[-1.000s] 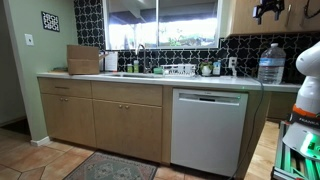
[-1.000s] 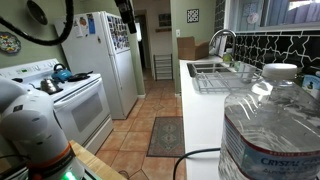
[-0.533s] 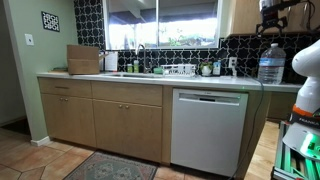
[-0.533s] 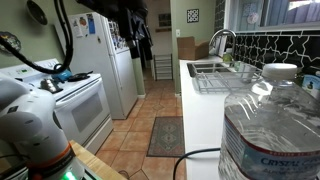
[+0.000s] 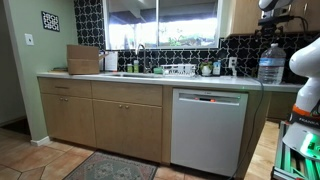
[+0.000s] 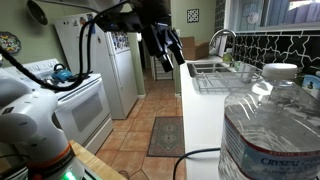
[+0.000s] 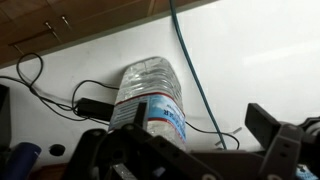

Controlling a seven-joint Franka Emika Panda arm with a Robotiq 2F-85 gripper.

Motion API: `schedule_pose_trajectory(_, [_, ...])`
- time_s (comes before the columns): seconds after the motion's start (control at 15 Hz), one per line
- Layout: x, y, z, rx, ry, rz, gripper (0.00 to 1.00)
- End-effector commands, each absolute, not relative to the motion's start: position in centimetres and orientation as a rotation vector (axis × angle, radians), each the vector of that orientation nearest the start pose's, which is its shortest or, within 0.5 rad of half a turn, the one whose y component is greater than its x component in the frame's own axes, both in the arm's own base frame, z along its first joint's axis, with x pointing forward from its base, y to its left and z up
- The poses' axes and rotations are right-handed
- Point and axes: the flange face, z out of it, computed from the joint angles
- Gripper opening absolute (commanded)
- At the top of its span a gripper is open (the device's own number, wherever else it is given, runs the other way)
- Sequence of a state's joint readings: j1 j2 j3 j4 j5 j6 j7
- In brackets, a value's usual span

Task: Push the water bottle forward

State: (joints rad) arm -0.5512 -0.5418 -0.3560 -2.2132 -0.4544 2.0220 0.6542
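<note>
KITCHEN TRIAL: A long counter (image 5: 215,83) runs under the window, with the Panda arm (image 6: 35,125) reaching toward its near end. The bottle (image 5: 270,63) stands upright there, on the counter close to the dark tiled wall, and fills the near corner in an exterior view (image 6: 272,125). The gripper (image 7: 178,135) hangs above it, apart from it in both exterior views; in the wrist view it looks down on the bottle's shoulders and label. Its jaws stand wide, one in front of the bottle in that view and the other off to its right, with nothing between them. A blue cable (image 7: 190,60) and a black lead (image 7: 60,100) trail over the white surface beside the bottle.

By the look of it, the push has not begun: no finger touches the plastic, and nothing in the pictures shows the bottle under any force. The approach seems the part in hand. What appears left is the whole of the work: bring the claw down level with the ribbed side, set a finger against it, and drive it forward along the counter without tipping so tall a load.
</note>
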Motion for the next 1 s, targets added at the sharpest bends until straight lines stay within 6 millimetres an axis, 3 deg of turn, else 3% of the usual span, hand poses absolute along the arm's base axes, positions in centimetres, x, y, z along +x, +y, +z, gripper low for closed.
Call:
schedule_pose_trajectory(0.0, [22.4, -39.0, 58.0, -2.492, 2.278, -0.645, 1.00])
schedule_pose_trajectory(0.33, [21.8, -41.5, 54.1, -2.413, 2.483, -0.603, 1.00])
schedule_pose_trajectory(0.53, [21.7, -42.6, 52.1, -2.389, 2.605, -0.662, 1.00])
schedule_pose_trajectory(0.73, [21.3, -43.9, 51.0, -2.285, 2.752, -0.780, 1.00])
schedule_pose_trajectory(0.8, [21.7, -43.3, 52.1, -2.343, 2.669, -0.707, 1.00])
schedule_pose_trajectory(0.93, [21.8, -43.5, 51.7, -2.339, 2.681, -0.710, 1.00])
